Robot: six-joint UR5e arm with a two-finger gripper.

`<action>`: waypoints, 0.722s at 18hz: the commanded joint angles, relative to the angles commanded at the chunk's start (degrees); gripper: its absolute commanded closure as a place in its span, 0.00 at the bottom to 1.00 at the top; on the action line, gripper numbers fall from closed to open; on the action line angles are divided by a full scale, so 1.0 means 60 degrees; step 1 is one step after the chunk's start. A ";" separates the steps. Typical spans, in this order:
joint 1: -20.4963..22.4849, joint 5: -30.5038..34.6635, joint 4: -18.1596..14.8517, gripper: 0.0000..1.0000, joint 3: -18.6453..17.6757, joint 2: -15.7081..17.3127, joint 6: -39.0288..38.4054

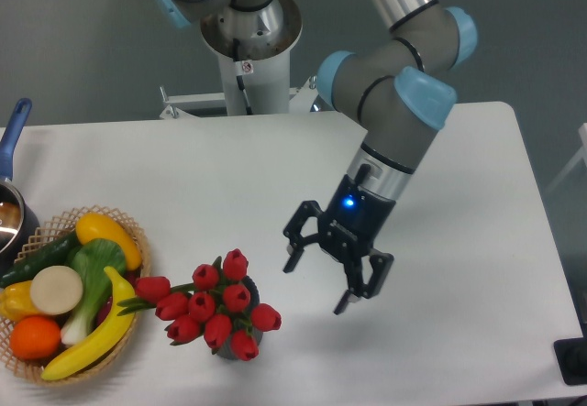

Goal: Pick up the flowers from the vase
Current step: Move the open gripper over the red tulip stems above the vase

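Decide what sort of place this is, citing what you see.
Probably a robotics lab: an industrial grey-and-blue robot arm on a pedestal, a bare white table, and props, glossy red artificial tulips and a wicker basket of plastic produce.

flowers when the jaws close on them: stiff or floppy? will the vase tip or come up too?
The flowers look like glossy moulded buds, so probably springy and a bit slick. They splay wider than the vase, which looks small, so it may lift or tip with them. The gripper is open beside the bunch, not touching.

Bare table [275, 195] right of flowers [213, 307] — basket [128, 232] crowds left.
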 joint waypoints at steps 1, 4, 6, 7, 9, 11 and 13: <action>0.0015 -0.0206 0.0000 0.00 0.0029 0.0000 -0.0015; 0.0044 -0.0311 0.0000 0.00 0.0029 0.0000 -0.0103; 0.0029 -0.0326 0.0000 0.00 -0.0174 0.0015 -0.0132; 0.0044 -0.0326 0.0000 0.00 -0.0379 0.0073 -0.0117; 0.0059 -0.0573 0.0000 0.00 -0.0745 0.0321 -0.0132; 0.0015 -0.1013 0.0000 0.00 -0.1039 0.0439 -0.0176; -0.0058 -0.1058 0.0000 0.00 -0.0996 0.0425 -0.0176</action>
